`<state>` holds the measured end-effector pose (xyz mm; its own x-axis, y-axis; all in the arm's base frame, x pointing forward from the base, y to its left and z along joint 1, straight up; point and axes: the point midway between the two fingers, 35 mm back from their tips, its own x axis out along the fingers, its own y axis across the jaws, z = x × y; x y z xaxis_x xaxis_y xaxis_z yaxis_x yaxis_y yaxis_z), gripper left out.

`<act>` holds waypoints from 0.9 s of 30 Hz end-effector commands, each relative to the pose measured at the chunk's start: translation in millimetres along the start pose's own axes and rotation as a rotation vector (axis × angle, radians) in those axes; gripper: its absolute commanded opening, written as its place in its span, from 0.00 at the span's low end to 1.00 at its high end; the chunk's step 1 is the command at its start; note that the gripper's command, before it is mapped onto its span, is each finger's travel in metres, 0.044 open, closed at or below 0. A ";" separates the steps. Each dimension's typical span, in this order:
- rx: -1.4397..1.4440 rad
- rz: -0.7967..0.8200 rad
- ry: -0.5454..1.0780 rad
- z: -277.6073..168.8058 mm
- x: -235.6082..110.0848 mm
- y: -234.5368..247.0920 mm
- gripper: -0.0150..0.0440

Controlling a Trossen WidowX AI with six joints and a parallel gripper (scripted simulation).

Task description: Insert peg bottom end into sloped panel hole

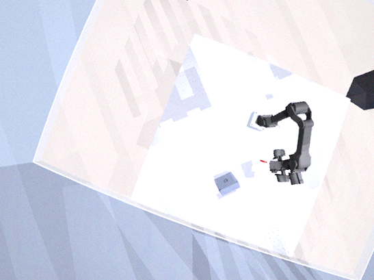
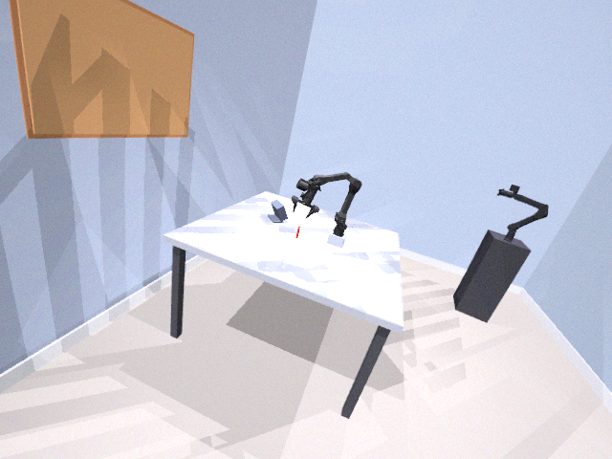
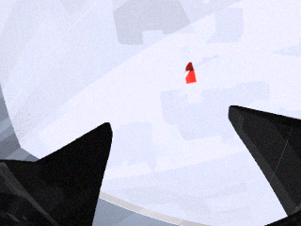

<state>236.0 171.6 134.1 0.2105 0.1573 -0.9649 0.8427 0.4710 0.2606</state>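
And here is the arm, arched high over the white table, its base block planted near the table's middle and the tool hanging in the air above the surface, fingers spread wide with nothing between them. From the wrist view the two dark fingers frame the shot left and right, and there in the gap, further off on the bright table top, stands the red peg, small, upright and well apart from both fingertips. In the exterior view the peg shows as a thin red stick on the table, below the tool and between the base block and the sloped panel. That panel is a small grey wedge, set well apart from the peg. From the top view the peg is a tiny red dash just beside the tool, and the panel lies off to one side, a small dark hole visible in its face. The hole's shape is too small to tell, and so is whether the peg has flat sides. Off the table, a dark box with a second small arm on top stands by the far wall, and an orange board hangs on the wall.
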 end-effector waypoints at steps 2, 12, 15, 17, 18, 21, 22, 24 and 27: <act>-0.043 -0.077 -0.006 3.3 17.8 -7.9 1.00; -0.137 -0.216 -0.009 9.4 48.5 -21.5 1.00; -0.155 -0.244 -0.007 10.7 54.4 -24.4 1.00; -0.156 -0.245 -0.007 10.7 54.9 -24.6 1.00; -0.156 -0.245 -0.007 10.7 55.1 -24.6 1.00; -0.156 -0.245 -0.007 10.8 57.5 -24.9 1.00; -0.156 -0.245 -0.007 10.8 58.9 -25.0 1.00; -0.156 -0.245 -0.007 10.9 62.1 -25.4 1.00; -0.156 -0.245 -0.007 11.0 67.0 -26.1 1.00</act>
<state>234.9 161.0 69.7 0.0261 0.0233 -0.9994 0.7843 0.6194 0.0349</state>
